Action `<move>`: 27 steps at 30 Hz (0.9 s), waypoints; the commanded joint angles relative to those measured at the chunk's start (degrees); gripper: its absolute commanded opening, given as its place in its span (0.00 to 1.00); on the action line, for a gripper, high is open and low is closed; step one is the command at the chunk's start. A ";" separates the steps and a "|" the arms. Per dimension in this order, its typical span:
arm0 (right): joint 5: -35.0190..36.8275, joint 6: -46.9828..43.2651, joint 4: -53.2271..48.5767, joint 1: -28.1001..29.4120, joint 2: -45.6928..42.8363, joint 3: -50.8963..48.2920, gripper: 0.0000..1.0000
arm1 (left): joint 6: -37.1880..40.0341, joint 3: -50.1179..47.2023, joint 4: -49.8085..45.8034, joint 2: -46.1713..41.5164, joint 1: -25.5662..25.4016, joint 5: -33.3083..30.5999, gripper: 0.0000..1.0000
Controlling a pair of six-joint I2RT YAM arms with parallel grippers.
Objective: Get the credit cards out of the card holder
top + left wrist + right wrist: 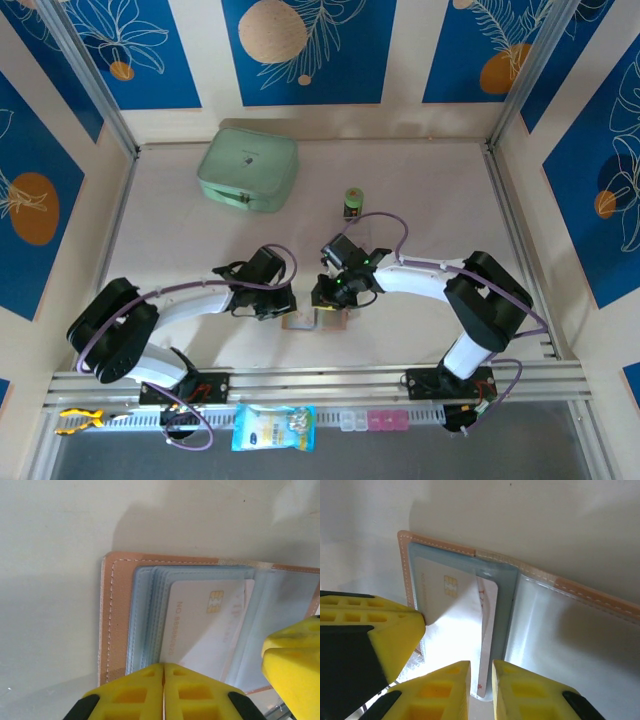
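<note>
Holds yellow right gripper tips part open near the end of a thin, stiff, slick credit card still in the open card holder flat on the table, holds left gripper tips pressed together at its sleeves, likely needs a straight edgewise pull.

A pinkish-brown card holder is shown, edged with pale stitching and lined with pale blue see-through sleeves. A white credit card is marked with a gold chip and grey print; red print is seen on a second card. The left end effector and right end effector are coloured yellow with black. The counter is off-white. Beyond the card holder, a mint-green case and a green-and-black cylinder are shown. The walls are panelled deep blue with white leaf outlines and orange circles.
</note>
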 commanded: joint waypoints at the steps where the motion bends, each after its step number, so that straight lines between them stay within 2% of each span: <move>1: -1.99 0.80 0.78 -0.27 -0.28 -0.82 0.19 | 0.82 0.56 -3.24 -1.34 0.43 -2.22 0.11; 15: -1.16 0.84 -0.12 -0.54 1.30 -1.15 0.19 | 1.24 0.42 -4.28 -2.72 0.46 -4.22 0.19; 27: -1.39 0.19 -0.33 -0.98 0.45 -0.70 0.19 | 0.29 -1.58 -0.69 0.43 0.45 -0.78 0.15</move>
